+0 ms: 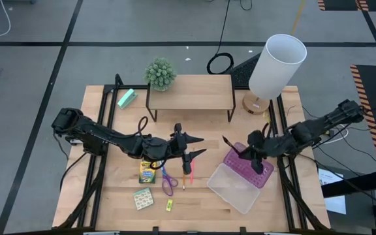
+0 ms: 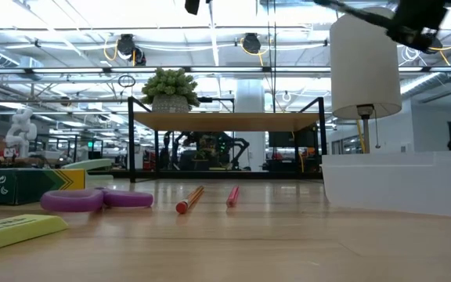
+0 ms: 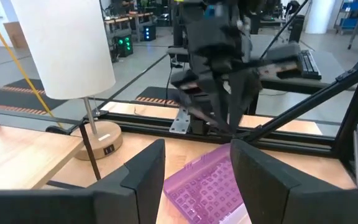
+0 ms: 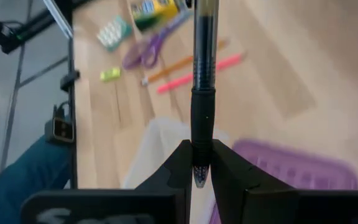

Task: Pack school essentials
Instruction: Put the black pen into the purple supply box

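Observation:
My right gripper hovers over the purple lid, shut on a black pen. The lid lies against a clear box at the table's right. My left gripper stands open at mid-table, above two pencils, and holds nothing. Its wrist view shows the lid beyond its fingers. A yellow-green crayon box, purple-handled scissors, a patterned card pack and a tiny yellow piece lie flat on the table near the front. My right gripper pinches the pen's dark grip section, close to one end, between its two fingers. The pen runs along the fingers and sticks out ahead of them, toward the table's left and far side. It is lifted clear of the lid and the table.
A wooden riser shelf with a potted plant stands at the back. A white-shaded lamp is at the back right, and a mint-green block at the back left. Bare wood lies between the pencils and the clear box.

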`<state>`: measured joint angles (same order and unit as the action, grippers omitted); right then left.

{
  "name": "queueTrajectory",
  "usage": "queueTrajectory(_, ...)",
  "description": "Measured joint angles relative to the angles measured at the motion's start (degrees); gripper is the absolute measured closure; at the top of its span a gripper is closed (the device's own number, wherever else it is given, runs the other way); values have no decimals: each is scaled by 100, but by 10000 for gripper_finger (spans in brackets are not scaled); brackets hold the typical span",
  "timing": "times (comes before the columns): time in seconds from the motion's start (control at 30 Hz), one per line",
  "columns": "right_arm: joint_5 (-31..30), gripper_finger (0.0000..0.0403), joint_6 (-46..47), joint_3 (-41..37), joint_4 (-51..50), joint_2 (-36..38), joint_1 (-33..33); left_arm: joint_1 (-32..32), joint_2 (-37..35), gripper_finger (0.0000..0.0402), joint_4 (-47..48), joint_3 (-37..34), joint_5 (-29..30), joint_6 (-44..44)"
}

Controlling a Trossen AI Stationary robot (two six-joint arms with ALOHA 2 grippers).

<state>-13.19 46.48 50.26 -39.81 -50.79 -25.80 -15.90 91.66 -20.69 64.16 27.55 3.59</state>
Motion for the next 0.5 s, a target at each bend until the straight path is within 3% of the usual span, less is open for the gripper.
queueTrajectory(0.5,769,369,2358,-2,-162,-1380,-1197,-107,0,215,243,0,-2,297)
